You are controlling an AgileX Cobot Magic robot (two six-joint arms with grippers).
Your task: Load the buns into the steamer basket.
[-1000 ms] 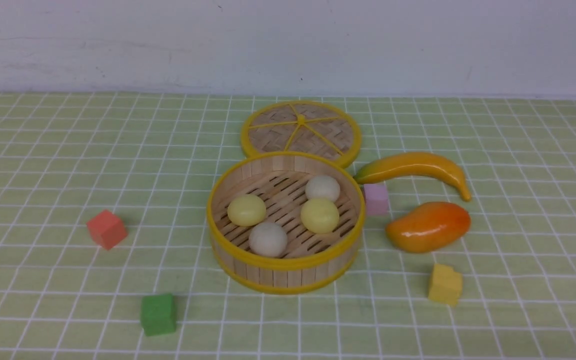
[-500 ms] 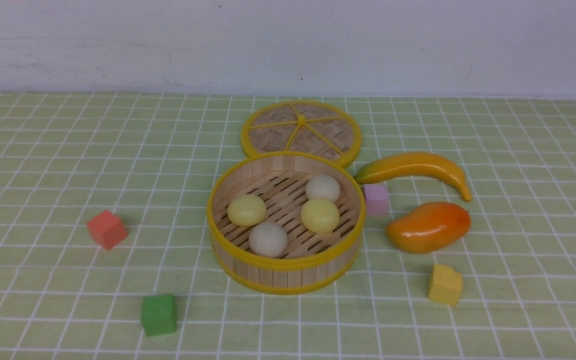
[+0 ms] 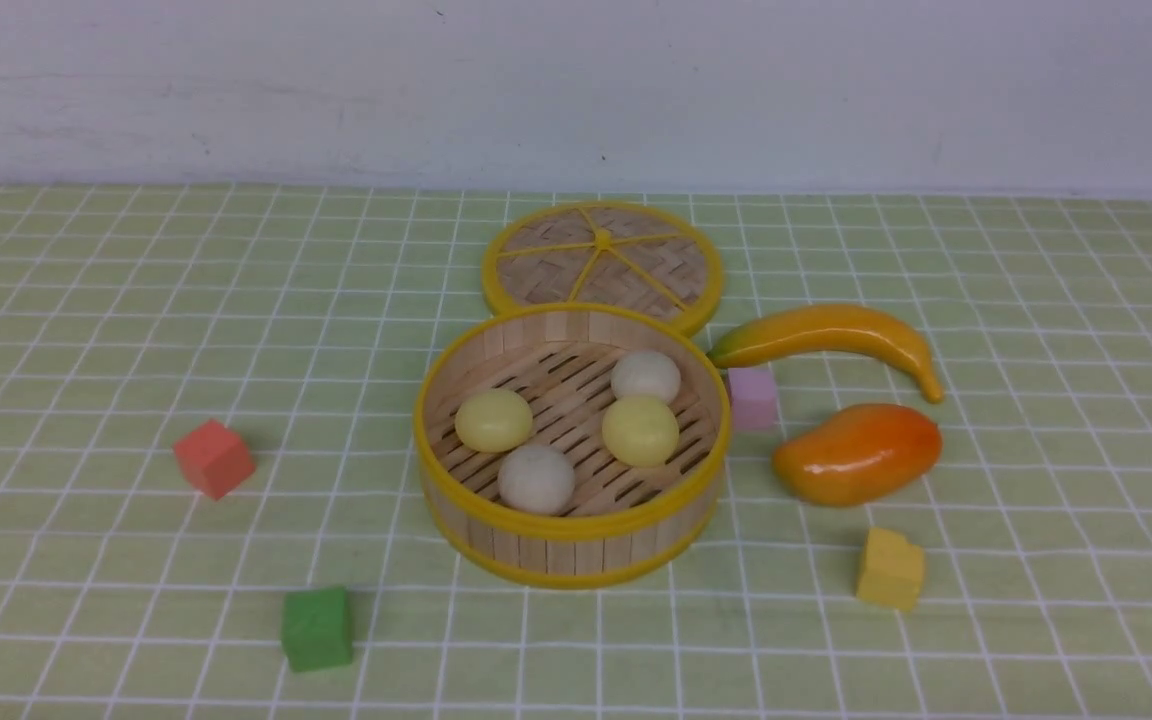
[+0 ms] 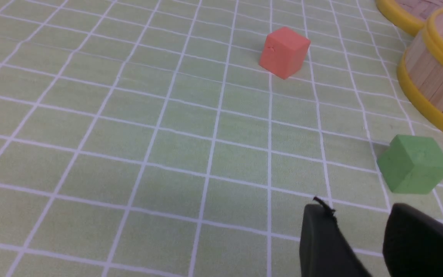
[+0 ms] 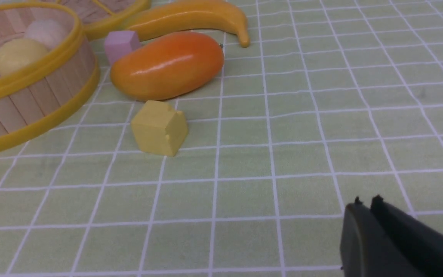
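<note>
While no readable writing shows anywhere, four buns (image 3: pixel 566 430) sit inside steamer basket (image 3: pixel 572 530), frame centre; left end effector (image 4: pixel 360 219) parted, empty; right end effector (image 5: pixel 367 204) pinched together, empty.

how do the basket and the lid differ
The basket has upright slat walls and a slatted floor; the lid is a flat woven disc with yellow spokes. The basket holds four buns; the lid carries nothing. The basket sits nearer the camera in the front view, the lid just behind it, partly hidden by the basket's far rim. Both are round, bamboo-coloured, yellow-rimmed and lie on the checked cloth.
</note>
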